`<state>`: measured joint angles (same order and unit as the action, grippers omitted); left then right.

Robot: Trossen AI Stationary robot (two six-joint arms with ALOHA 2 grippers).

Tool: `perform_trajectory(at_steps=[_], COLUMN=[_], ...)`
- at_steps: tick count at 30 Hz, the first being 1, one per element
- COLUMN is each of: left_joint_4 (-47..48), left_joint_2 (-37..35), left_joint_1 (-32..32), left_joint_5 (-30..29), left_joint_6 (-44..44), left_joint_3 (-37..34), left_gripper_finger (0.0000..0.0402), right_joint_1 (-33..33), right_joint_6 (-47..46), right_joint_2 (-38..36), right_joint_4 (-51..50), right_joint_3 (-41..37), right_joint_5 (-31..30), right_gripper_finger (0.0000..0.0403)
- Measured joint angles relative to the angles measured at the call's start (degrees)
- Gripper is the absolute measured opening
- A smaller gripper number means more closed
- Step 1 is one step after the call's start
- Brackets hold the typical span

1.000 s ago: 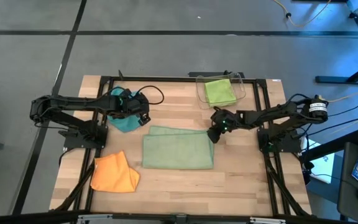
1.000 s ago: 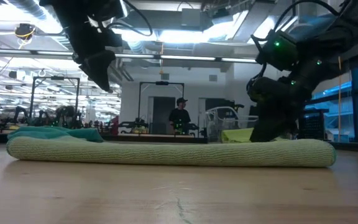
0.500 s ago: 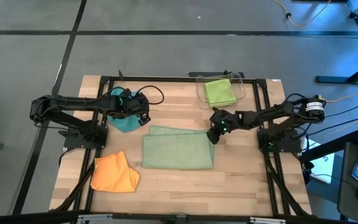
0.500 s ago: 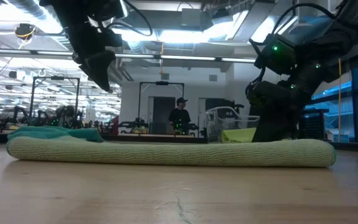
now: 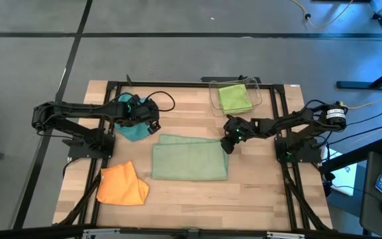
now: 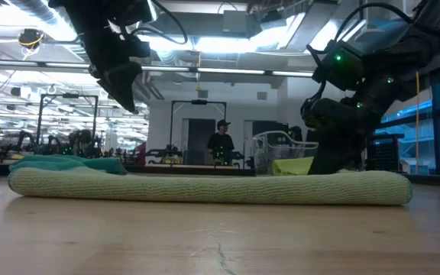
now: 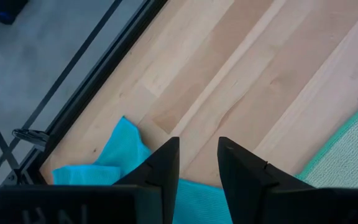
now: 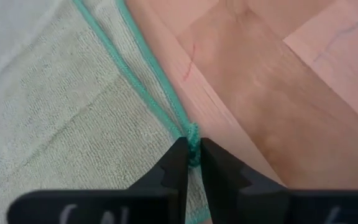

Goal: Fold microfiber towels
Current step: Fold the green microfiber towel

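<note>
The sage towel [image 5: 190,161] lies folded flat at the centre of the high view, a wide rectangle on the table [image 5: 257,192]. Its upper right corner sits under the right gripper [image 5: 227,143]. Below and left of it lies the orange towel [image 5: 122,185], bunched, apart from the sage one. Up and left, the teal towel [image 5: 133,125] is crumpled near the table's left rail, partly under the left gripper [image 5: 148,123]. The lime towel [image 5: 234,97] rests in the bin [image 5: 212,93] at the table's upper edge, just above the sage towel's right end. Nothing lies on the sage towel but the right gripper.

In the right wrist view the fingers [image 8: 178,163] are nearly together, pinching the teal-stitched corner hem of the sage towel [image 8: 55,106] where it meets the bare wood. In the left wrist view the left fingers [image 7: 164,163] stand a little apart with nothing between them, above the teal towel [image 7: 114,158]; the sage towel's edge [image 7: 347,155] shows at the lower right of that frame.

In the low view a person [image 6: 221,143] stands in the room behind the table.
</note>
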<state>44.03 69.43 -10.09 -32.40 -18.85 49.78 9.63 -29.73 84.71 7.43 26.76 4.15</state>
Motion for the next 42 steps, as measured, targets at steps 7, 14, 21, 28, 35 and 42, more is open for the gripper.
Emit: perform_trajectory(at_steps=[7, 14, 21, 28, 35, 42], left_joint_4=[0.02, 0.02, 0.02, 0.02, 1.70, -0.10], left_joint_2=[0.00, 0.00, 0.00, 0.07, 1.55, 5.27], left_joint_1=[0.00, 0.00, 0.00, -0.42, 0.35, 1.34], left_joint_5=[0.02, 0.02, 0.04, 10.83, 26.92, 30.43], left_joint_6=[0.00, 0.00, 0.00, -0.02, -3.21, -8.44], left_joint_3=[0.00, 0.00, 0.00, 0.00, -0.02, -2.58], left_gripper_finger=[0.0102, 0.0102, 0.0102, 0.0102, 0.0102, 0.0102], right_joint_1=[0.00, 0.00, 0.00, -0.04, -0.07, -0.06], right_joint_6=[0.23, 0.16, 0.30, 2.57, 4.56, 4.74], right_joint_2=[-0.02, -0.02, -1.59, -4.58, -7.03, -6.95], right_joint_4=[2.22, 2.18, 2.21, 2.18, 1.84, 1.32], right_joint_3=[0.04, 0.04, 0.04, 0.04, 0.04, 0.04], right_joint_5=[-0.01, -0.01, -0.03, -0.10, -0.14, -0.13], right_gripper_finger=[0.0043, 0.0039, 0.0006, 0.0004, 0.0003, 0.0002])
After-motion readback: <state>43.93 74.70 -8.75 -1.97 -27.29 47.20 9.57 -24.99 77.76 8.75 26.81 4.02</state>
